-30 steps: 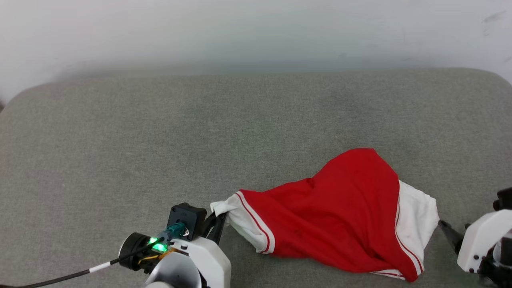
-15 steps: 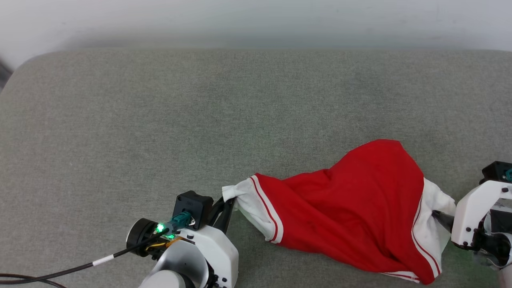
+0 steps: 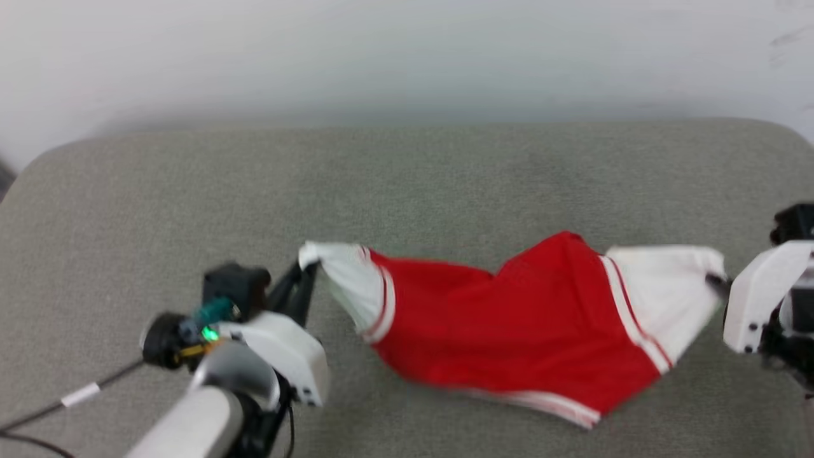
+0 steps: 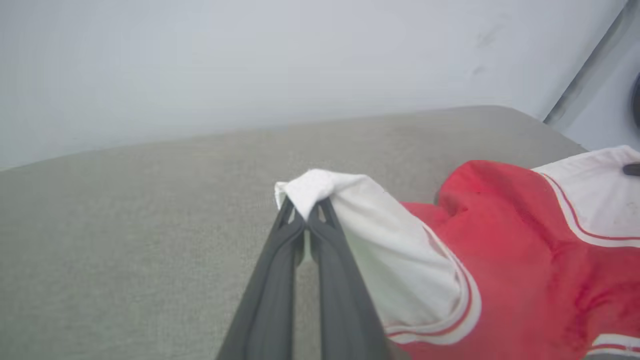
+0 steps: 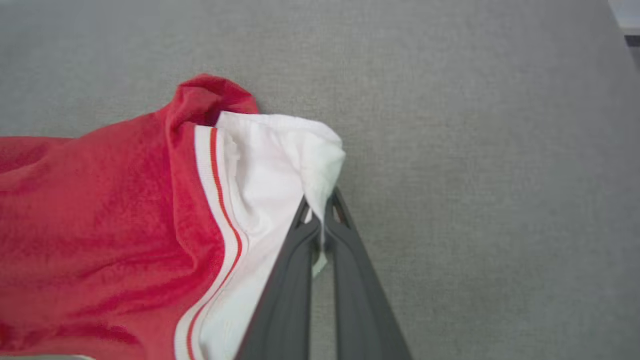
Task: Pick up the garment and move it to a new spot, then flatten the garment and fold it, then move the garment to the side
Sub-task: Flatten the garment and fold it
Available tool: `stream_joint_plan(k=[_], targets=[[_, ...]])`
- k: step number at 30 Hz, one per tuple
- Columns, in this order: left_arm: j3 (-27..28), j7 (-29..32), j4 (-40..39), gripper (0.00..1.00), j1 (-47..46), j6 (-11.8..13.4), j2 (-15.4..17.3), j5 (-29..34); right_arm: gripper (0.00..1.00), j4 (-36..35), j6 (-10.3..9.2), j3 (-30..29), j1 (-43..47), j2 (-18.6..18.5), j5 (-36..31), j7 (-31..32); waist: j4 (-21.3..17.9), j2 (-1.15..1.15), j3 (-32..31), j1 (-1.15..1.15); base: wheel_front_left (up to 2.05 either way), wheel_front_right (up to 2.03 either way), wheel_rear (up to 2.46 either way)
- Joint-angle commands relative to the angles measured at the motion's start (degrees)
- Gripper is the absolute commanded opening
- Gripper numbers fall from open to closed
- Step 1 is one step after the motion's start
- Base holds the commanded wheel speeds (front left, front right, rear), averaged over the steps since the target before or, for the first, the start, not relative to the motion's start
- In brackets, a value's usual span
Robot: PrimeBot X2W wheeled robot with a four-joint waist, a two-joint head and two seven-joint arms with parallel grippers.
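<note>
The garment (image 3: 502,331) is a red jersey shirt with white sleeves and red-and-white stripe trim, hanging stretched between both arms over the grey cushion. Its letters and number are hidden. My left gripper (image 3: 306,268) is shut on the left white sleeve (image 4: 320,187). My right gripper (image 3: 718,281) is shut on the right white sleeve (image 5: 320,165). In the right wrist view the red body (image 5: 100,210) sags left of the fingers (image 5: 295,280). The hem droops toward the cushion at the lower middle of the head view.
A wide grey upholstered cushion (image 3: 191,191) lies under everything, backed by a pale wall (image 3: 407,51). A black cable (image 3: 38,416) trails from the left arm at the lower left. The cushion's rounded corners show at both far sides.
Both grippers have risen and moved apart with the sleeves, so the shirt has lifted and stretched wider. The right gripper closed on the right sleeve. The head camera also shifted.
</note>
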Motion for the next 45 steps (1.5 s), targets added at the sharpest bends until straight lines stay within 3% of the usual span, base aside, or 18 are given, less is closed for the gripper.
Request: stream_joint_plan(k=[1,7,14,23,31,39,45], targets=[[0.69,-0.21,0.13,0.00,-1.78,-0.28,0.23,-0.10,0.00,-1.35,-0.03,-0.16,-1.43,-0.46,-0.56,-0.13,-0.87,0.00,-0.95,0.00,0.00,0.00,0.00],[4.74,0.19,5.31,0.00,-12.44,-2.88,-0.22,-2.20,0.00,-5.35,-0.02,-0.82,-8.34,-0.13,-3.27,-0.31,-1.65,0.00,-1.07,0.00,0.00,0.00,0.00],[6.91,-0.43,17.37,0.00,-29.84,-6.56,-3.08,-2.53,0.00,-1.05,-0.02,-0.38,-21.80,-0.35,-4.87,-3.81,-1.69,0.00,3.49,0.00,0.00,0.00,0.00],[9.30,-5.40,33.84,0.00,-52.70,-9.38,-5.70,-0.50,0.00,7.07,-0.02,0.52,-42.48,-0.34,-6.28,-13.26,-2.13,0.00,13.38,0.00,0.00,0.00,0.00],[10.02,-10.80,41.51,0.00,-69.35,-10.79,-5.65,2.47,0.00,12.79,-0.02,2.11,-58.99,-1.38,-7.43,-24.61,-2.73,0.00,20.57,0.00,0.00,0.00,0.00],[10.08,-14.35,46.43,0.00,-77.07,-11.76,-6.44,3.22,0.00,18.49,-0.03,5.69,-68.28,-1.43,-4.31,-31.82,-2.97,0.00,25.88,0.00,0.00,0.00,0.00],[9.87,-16.83,51.70,0.00,-75.34,-12.96,-8.05,2.12,0.00,24.52,-0.03,10.10,-68.73,-0.03,-1.43,-35.01,-2.88,0.00,28.48,0.00,0.00,0.00,0.00]])
